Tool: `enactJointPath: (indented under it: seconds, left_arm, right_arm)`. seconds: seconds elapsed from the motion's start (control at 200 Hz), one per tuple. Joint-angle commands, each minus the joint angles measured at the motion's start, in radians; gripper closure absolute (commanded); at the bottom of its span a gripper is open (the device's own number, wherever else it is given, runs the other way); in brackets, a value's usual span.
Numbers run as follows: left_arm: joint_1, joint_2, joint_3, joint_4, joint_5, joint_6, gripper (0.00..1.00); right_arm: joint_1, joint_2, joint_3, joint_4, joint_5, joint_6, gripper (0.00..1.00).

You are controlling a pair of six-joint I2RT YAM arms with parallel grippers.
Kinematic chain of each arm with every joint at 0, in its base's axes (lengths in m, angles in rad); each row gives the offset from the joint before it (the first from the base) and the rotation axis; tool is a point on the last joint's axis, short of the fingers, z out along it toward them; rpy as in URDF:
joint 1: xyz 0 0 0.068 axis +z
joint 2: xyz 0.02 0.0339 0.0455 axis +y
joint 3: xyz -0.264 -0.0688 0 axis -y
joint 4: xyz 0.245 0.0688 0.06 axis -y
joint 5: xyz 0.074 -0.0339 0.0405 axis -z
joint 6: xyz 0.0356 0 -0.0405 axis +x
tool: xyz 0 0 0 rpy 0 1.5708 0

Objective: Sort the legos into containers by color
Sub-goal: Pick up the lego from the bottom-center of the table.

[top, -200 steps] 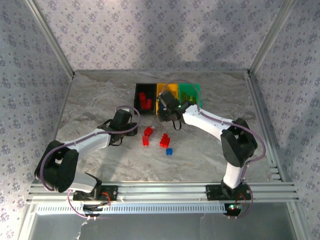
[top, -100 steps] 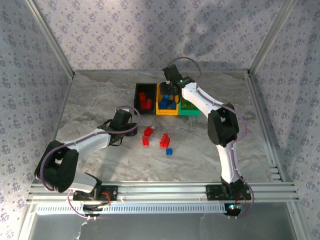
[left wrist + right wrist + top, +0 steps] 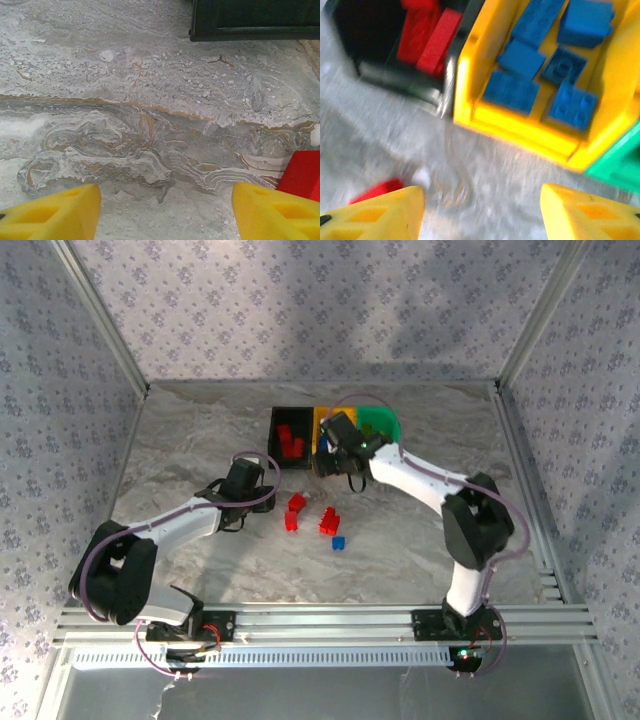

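The marbled surface (image 3: 200,430) is carrying everything. The left arm (image 3: 170,530) is reaching from its base toward the middle, and the right arm (image 3: 430,485) is stretching across toward the far side, where three bins are sitting in a row, side against side: the black bin (image 3: 274,440) on the left, the yellow bin (image 3: 321,418) in the middle and the green bin (image 3: 385,422) on the right, partly hidden by that arm. The right end effector (image 3: 482,210) is hovering over the surface just in front of the near walls of the black and yellow bins, its fingers standing apart with nothing between them; its wrist view is smearing with motion. The left end effector (image 3: 165,210) is hanging low over bare surface near the black bin, fingers likewise parted and gripping nothing, with a red brick (image 3: 302,172) lying just beside one finger. Red legos (image 3: 290,440) are lying in the black bin and blue legos (image 3: 540,65) are covering the floor of the yellow bin. Loose on the surface between the arms, two red clusters (image 3: 295,510) are lying near each other, and one blue brick (image 3: 338,542) is sitting just beside them, nearer the bases.
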Motion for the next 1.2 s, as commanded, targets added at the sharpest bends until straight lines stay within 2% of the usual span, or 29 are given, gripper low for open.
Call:
enactJointPath:
  seconds: [0.0,0.13,0.33,0.535,0.76,0.984,1.124,1.194]
  left_arm:
    - [0.006,-0.013,0.029,-0.001,0.018,-0.008,0.31]
    - [0.006,-0.010,0.030,0.001,0.024,-0.013,0.30]
    - [0.006,-0.003,0.030,0.003,0.029,-0.017,0.31]
    - [0.006,0.000,0.029,0.003,0.021,-0.016,0.31]
    - [0.005,0.000,0.030,0.003,0.025,-0.016,0.31]
    - [0.006,-0.006,0.029,0.000,0.020,-0.018,0.30]
    - [0.005,-0.012,0.028,0.001,0.032,-0.018,0.30]
    - [0.006,-0.013,0.026,0.001,0.024,-0.019,0.31]
  right_arm:
    - [0.046,-0.119,-0.125,0.008,0.030,0.022,0.36]
    - [0.125,-0.198,-0.280,-0.024,0.055,0.085,0.37]
    - [0.237,-0.284,-0.401,-0.070,0.058,0.141,0.36]
    - [0.279,-0.325,-0.457,-0.060,0.032,0.243,0.35]
    - [0.302,-0.251,-0.468,0.000,0.052,0.379,0.35]
    - [0.322,-0.162,-0.433,-0.017,0.093,0.417,0.36]
    - [0.332,-0.125,-0.419,-0.038,0.116,0.425,0.42]
    - [0.333,-0.121,-0.414,-0.040,0.114,0.424,0.50]
